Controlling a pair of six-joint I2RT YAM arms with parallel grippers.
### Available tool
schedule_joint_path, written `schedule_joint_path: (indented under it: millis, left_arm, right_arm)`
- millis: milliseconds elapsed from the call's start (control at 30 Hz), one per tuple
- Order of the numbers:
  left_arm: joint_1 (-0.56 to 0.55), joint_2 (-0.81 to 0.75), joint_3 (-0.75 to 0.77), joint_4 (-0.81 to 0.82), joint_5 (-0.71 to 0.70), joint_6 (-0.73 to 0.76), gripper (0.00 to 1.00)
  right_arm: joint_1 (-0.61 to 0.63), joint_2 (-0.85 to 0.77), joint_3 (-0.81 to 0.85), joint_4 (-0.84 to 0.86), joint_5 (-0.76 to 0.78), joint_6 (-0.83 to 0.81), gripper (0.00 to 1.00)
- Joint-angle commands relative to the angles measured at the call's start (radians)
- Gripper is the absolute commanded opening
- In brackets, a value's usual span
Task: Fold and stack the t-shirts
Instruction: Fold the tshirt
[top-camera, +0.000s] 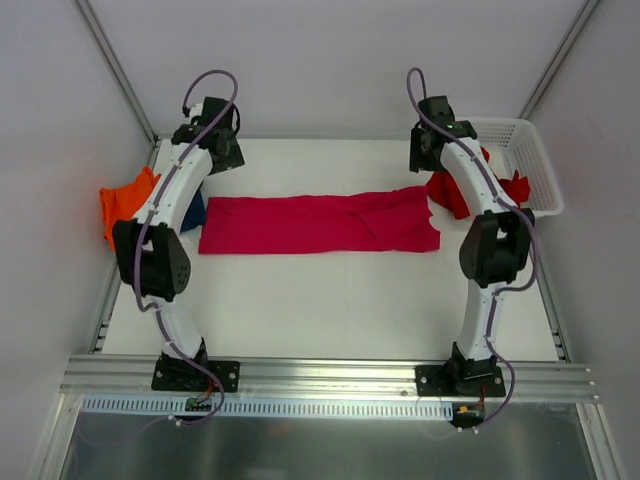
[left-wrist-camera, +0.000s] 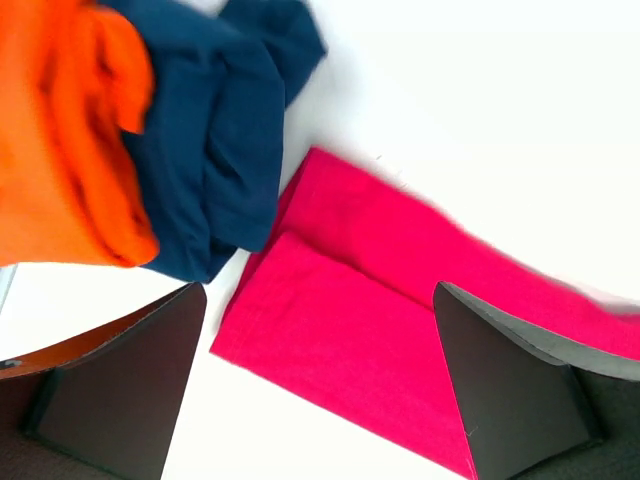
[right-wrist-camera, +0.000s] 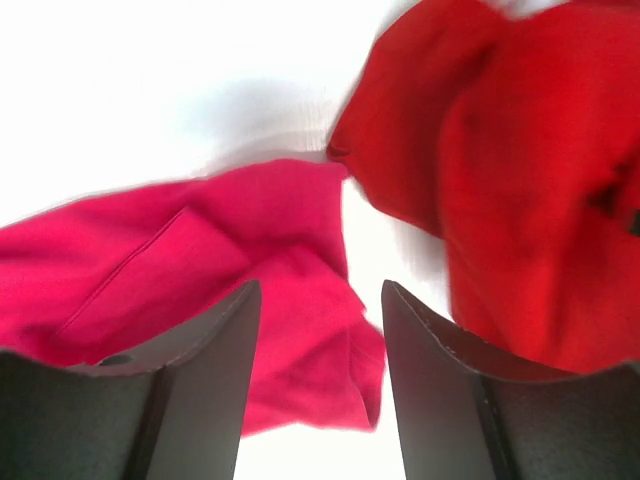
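Lying flat on table (top-camera: 330, 300), magenta t-shirt (top-camera: 318, 224)

Magenta shirt (top-camera: 318, 224) lies folded lengthwise; orange shirt (top-camera: 125, 205), navy shirt (left-wrist-camera: 215, 150) bunched left, red shirt (top-camera: 447, 195) right.

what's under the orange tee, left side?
The navy shirt appears to tuck under the orange shirt along its edge; the rest of it lies bare beside it. How far it runs underneath is covered.
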Motion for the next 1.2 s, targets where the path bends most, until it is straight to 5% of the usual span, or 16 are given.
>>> schedule_joint_path:
  millis: [0, 100, 233, 267, 300, 333, 367, 800, 1167]
  left_arm:
    - [-0.030, -0.172, -0.017, -0.027, -0.038, 0.016, 0.99]
    - [-0.038, -0.188, -0.121, -0.025, -0.012, -0.010, 0.99]
    - [-0.039, -0.140, -0.222, -0.027, 0.034, -0.038, 0.87]
    - [-0.039, -0.125, -0.244, -0.025, 0.046, -0.042, 0.74]
    - [-0.039, -0.096, -0.249, -0.027, 0.052, -0.045, 0.58]
    - [-0.039, -0.079, -0.250, -0.027, 0.060, -0.044, 0.33]
    - [-0.041, -0.049, -0.244, -0.028, 0.063, -0.044, 0.00]
    - [-0.039, 0.140, -0.203, -0.074, 0.055, -0.038, 0.00]
    - [-0.039, 0.122, -0.296, -0.076, 0.071, -0.061, 0.00]
  right_arm:
    - [-0.003, -0.243, -0.039, 0.017, -0.041, 0.004, 0.56]
    - [0.008, -0.357, -0.177, 0.032, -0.078, 0.028, 0.56]
    - [0.033, -0.405, -0.325, 0.049, -0.104, 0.049, 0.55]
    - [0.036, -0.397, -0.340, 0.043, -0.117, 0.054, 0.53]
    - [0.036, -0.379, -0.363, 0.042, -0.135, 0.055, 0.32]
    - [0.039, -0.368, -0.376, 0.043, -0.140, 0.063, 0.05]
    - [0.037, -0.356, -0.383, 0.037, -0.144, 0.078, 0.01]
    - [0.045, -0.133, -0.345, -0.006, -0.212, 0.094, 0.00]
    - [0.047, 0.065, -0.208, -0.069, -0.239, 0.109, 0.00]
